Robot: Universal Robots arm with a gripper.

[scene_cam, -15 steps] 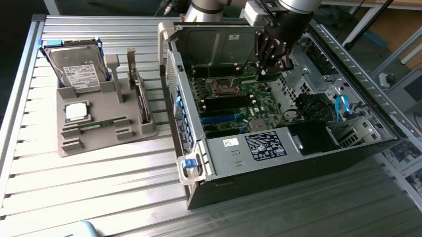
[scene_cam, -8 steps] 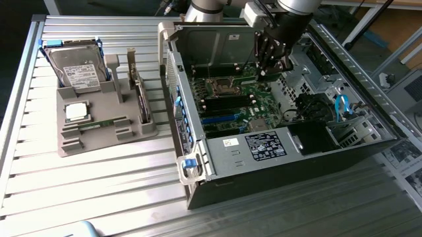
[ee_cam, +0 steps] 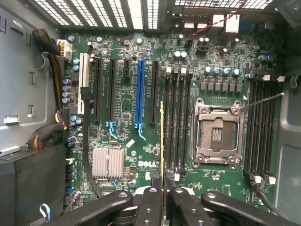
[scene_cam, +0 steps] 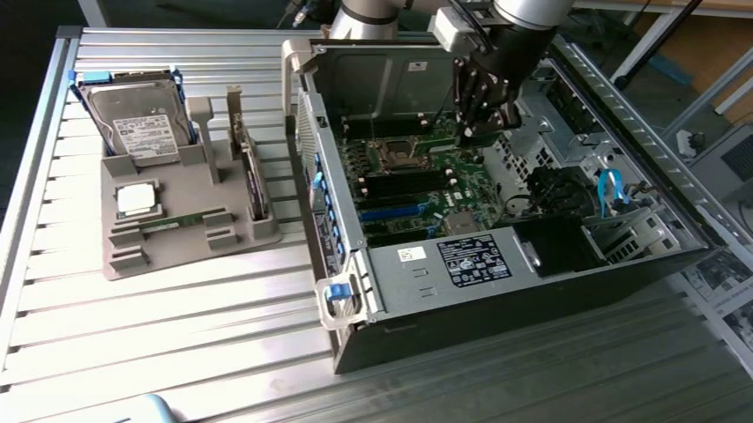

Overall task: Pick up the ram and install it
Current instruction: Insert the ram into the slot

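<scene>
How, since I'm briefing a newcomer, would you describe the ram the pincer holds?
Look into the open computer case, at the motherboard beside its empty CPU socket. The pincer grips the ram edge-on over the black memory slots; unlike them, it is a thin yellowish strip ending in the pincer's grip.

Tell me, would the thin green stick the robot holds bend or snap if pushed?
The ram is probably stiff: in the end effector it shows as a straight line, no sag. Edge-on it looks very thin, so sideways force might snap it. Likely light, just pinched.
</scene>
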